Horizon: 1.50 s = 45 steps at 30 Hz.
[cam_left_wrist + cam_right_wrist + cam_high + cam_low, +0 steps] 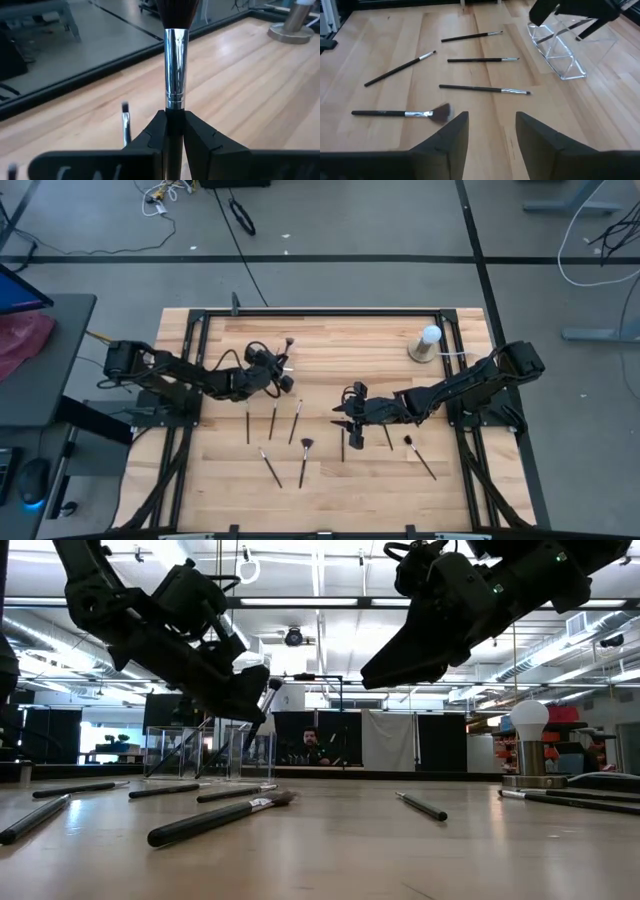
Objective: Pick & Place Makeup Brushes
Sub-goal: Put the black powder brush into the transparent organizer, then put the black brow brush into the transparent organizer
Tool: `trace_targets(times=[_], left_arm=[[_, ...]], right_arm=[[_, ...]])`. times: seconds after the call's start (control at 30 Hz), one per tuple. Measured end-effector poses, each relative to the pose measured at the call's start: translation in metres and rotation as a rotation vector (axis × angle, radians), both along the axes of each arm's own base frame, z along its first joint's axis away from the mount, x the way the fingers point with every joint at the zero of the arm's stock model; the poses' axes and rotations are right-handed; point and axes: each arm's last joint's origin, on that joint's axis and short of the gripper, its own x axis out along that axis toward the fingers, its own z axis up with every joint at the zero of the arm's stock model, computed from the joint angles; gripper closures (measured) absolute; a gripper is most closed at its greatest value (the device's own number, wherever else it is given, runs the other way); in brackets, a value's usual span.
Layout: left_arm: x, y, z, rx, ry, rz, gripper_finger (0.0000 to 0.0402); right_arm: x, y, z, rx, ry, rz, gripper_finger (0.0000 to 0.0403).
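My left gripper (277,370) is left of the table's middle, raised and shut on one makeup brush (176,60) that has a silver ferrule and a dark tuft (290,340). It also shows in the low view (250,690). My right gripper (348,410) hovers open and empty over the table's middle; its fingers (451,137) stand apart above bare wood. Several more brushes lie flat on the table, among them a fanned one (405,114), three thin ones (482,89), and others near the right arm (420,458). My left gripper pinches the brush's black handle just below the silver ferrule (174,114) between its two fingers. The brush stands across the fingers, tuft end up. It is lifted clear of the table, slanting upward (271,688).
A clear acrylic holder (561,54) stands under the left arm and also shows in the low view (215,750). A white ball on a round base (428,343) stands at the far right. Black frame rails (320,311) border the table. A person shows far behind (312,745).
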Motion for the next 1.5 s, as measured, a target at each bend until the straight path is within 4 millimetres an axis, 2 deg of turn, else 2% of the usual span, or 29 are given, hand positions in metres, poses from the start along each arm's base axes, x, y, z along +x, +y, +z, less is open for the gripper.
trace_targets(times=[0.13,0.27,1.17,1.37,1.5], left_arm=[[0.001,0.002,0.000,-0.039,-0.008,-0.055,0.0340],[0.001,0.003,-0.002,-0.073,0.000,-0.095,0.0341],[0.000,0.002,-0.005,-0.156,-0.003,-0.115,0.0321],[-0.002,0.001,0.005,-0.173,-0.040,-0.158,0.0321],[-0.003,-0.002,0.020,-0.195,-0.100,-0.258,0.0321]], right_arm=[[0.000,0.000,0.000,0.000,0.000,0.000,0.0238],[0.000,0.000,0.000,0.000,-0.001,0.000,0.0238],[0.000,0.000,0.000,-0.007,-0.001,0.004,0.0238],[-0.001,0.000,0.003,-0.023,0.001,0.012,0.0237],[-0.010,-0.003,0.017,-0.020,-0.002,0.011,0.0238]])
